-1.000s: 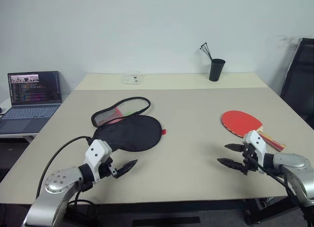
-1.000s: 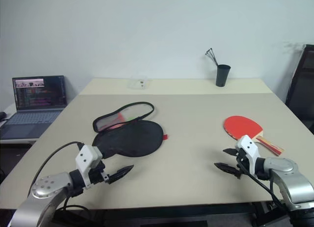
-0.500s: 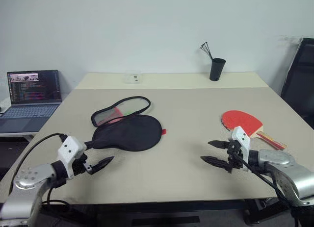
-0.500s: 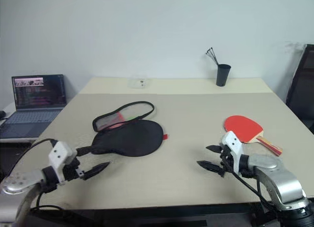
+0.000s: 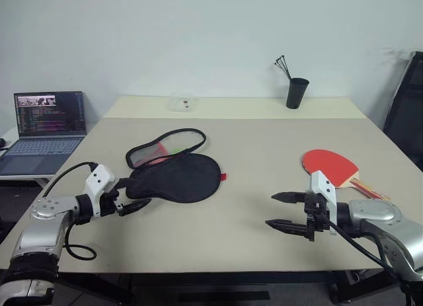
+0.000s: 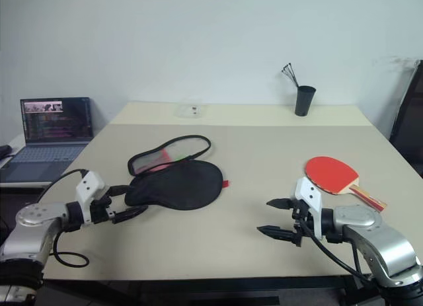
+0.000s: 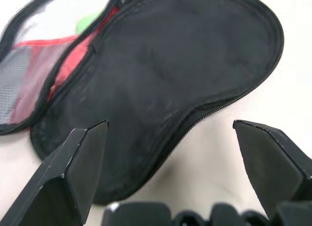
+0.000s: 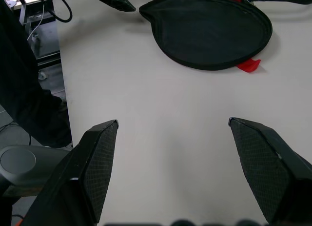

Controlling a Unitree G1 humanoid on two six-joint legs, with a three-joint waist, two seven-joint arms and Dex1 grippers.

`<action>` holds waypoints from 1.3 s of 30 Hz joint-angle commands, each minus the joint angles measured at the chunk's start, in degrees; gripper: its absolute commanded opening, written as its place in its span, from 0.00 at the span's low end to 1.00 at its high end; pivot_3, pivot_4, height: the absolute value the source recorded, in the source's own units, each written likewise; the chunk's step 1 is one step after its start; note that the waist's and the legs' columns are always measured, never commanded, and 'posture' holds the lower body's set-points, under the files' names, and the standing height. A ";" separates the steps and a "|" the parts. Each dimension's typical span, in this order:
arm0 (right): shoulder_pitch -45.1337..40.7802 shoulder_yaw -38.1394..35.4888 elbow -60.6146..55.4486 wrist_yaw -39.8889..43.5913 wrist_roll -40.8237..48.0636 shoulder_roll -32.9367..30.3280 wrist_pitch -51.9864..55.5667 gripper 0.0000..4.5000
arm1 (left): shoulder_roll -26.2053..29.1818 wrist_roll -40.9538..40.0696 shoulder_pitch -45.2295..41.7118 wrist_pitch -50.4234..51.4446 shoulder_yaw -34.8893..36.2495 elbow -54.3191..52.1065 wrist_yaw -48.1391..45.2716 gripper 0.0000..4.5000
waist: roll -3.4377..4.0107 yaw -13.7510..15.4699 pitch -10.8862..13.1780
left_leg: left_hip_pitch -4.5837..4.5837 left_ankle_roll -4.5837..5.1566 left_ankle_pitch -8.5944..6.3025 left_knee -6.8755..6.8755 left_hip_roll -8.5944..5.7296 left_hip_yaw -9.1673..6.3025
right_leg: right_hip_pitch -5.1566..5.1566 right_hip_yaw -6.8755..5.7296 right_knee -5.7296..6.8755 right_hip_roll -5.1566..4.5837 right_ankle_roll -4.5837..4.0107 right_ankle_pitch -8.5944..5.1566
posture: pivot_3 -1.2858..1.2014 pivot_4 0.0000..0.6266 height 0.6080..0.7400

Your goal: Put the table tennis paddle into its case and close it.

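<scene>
Right, both two-fingered black grippers, left (image 5: 134, 204) and right (image 5: 285, 211), hang spread apart and empty; the left should pin the soft black zip case's (image 5: 175, 178) narrow end near the beige desk's (image 5: 218, 236) left edge, while the red-faced wooden table tennis paddle (image 5: 332, 168) waits by the right edge.

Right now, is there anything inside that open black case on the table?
The case lies unzipped; red lining and mesh show, with no paddle visible inside. The table tennis paddle lies apart. The black flap hides whatever is under it.
</scene>
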 commanded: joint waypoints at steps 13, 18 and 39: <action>2.97 0.82 0.01 -1.70 -1.37 1.48 -5.66 0.88 | 1.50 10.01 -10.94 -14.89 -5.46 16.89 -3.01 1.00 | -0.03 0.05 0.00 | 0.00 0.00 0.00 0.07 -0.01 0.00 | 0.00 -0.03 0.09 0.04 0.00 0.00 | 0.52 0.24 1.00; 2.88 0.58 0.89 -1.78 -1.91 1.73 -6.27 0.88 | 0.90 11.03 -12.18 -16.26 -5.99 19.95 -3.87 1.00 | -0.03 -0.05 0.00 | -0.01 0.00 0.00 0.06 0.01 0.02 | -0.03 -0.03 0.09 0.04 0.00 0.00 | 0.52 0.24 1.00; 3.96 -1.76 0.29 -4.68 -1.54 1.02 -5.74 0.89 | -2.83 8.80 -10.00 -9.02 -8.40 12.33 -11.52 0.01 | -0.07 0.08 -0.04 | 0.08 0.00 0.01 0.11 -0.03 0.05 | 0.04 -0.02 0.19 0.04 0.00 0.01 | 0.52 0.24 1.00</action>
